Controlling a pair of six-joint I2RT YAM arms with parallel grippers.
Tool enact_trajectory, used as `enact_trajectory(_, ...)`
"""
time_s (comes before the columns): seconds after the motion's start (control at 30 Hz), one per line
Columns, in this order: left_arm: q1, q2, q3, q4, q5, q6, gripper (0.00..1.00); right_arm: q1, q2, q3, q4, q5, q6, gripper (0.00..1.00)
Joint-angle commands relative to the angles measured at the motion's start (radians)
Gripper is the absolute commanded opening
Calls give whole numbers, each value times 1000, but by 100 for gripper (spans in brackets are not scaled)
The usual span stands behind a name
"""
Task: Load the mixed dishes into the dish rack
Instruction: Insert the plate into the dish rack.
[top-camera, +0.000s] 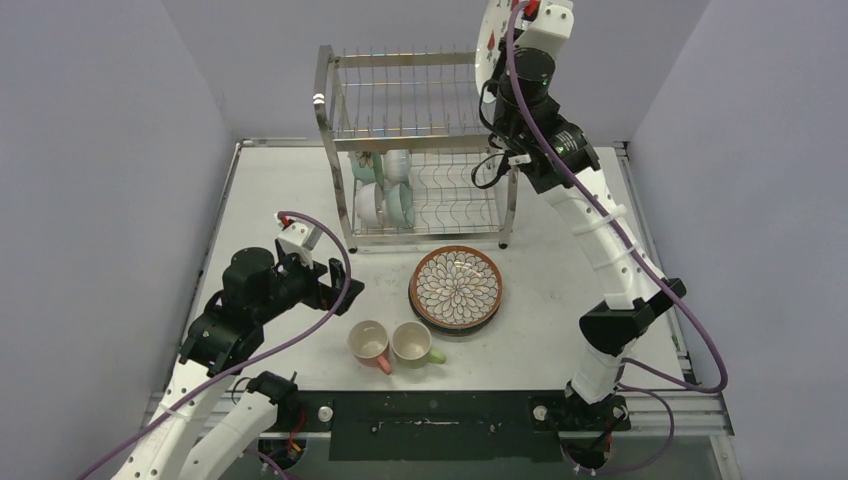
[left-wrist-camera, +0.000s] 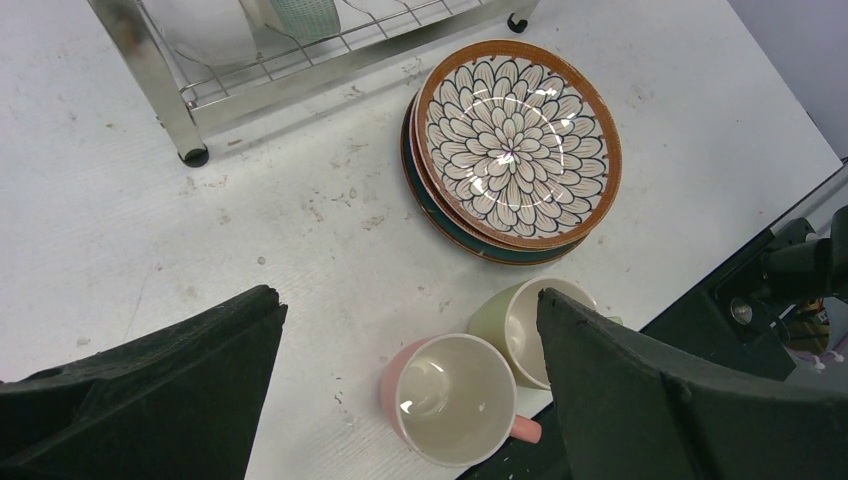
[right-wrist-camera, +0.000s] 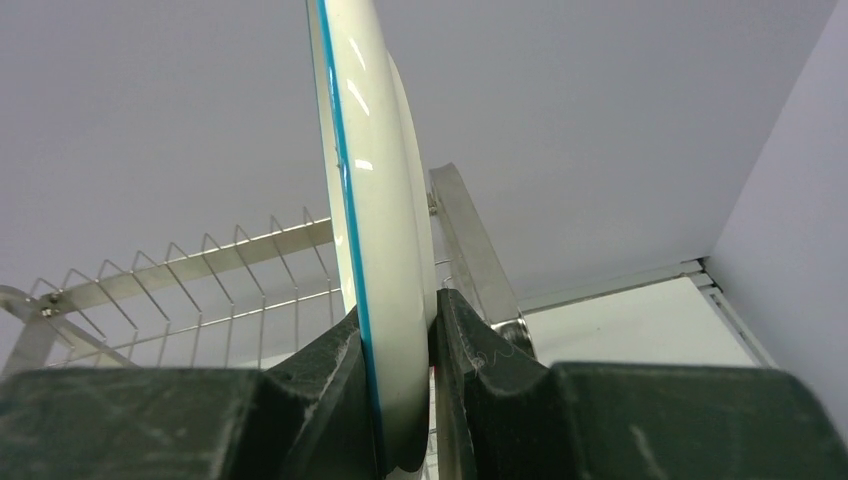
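My right gripper (top-camera: 500, 55) is raised above the right end of the steel dish rack (top-camera: 410, 150) and is shut on a white plate with red marks (top-camera: 489, 30), held on edge. In the right wrist view the plate (right-wrist-camera: 385, 200) stands upright between the fingers of that gripper (right-wrist-camera: 400, 310), with the rack's top wires (right-wrist-camera: 230, 250) behind. My left gripper (top-camera: 335, 285) is open and empty above the table. In its view (left-wrist-camera: 408, 300) a pink mug (left-wrist-camera: 455, 400) and a green mug (left-wrist-camera: 515, 325) stand below it. A brown-rimmed petal plate (left-wrist-camera: 515, 140) tops a small stack.
White and mint-green bowls (top-camera: 385, 190) stand in the left part of the rack's lower tier. The plate stack (top-camera: 457, 287) lies just in front of the rack, with the mugs (top-camera: 390, 344) near the table's front edge. Grey walls close in on both sides.
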Motion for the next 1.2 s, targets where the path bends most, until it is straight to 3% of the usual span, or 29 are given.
enact_trajectory(0.0,-5,-10,5,18,-12,14,97,-20,-12,84,105,-11,-57,0)
enact_trajectory(1.17,-8,-17,3,13,-25,15,97,-25,185,154,74,38,-182,0)
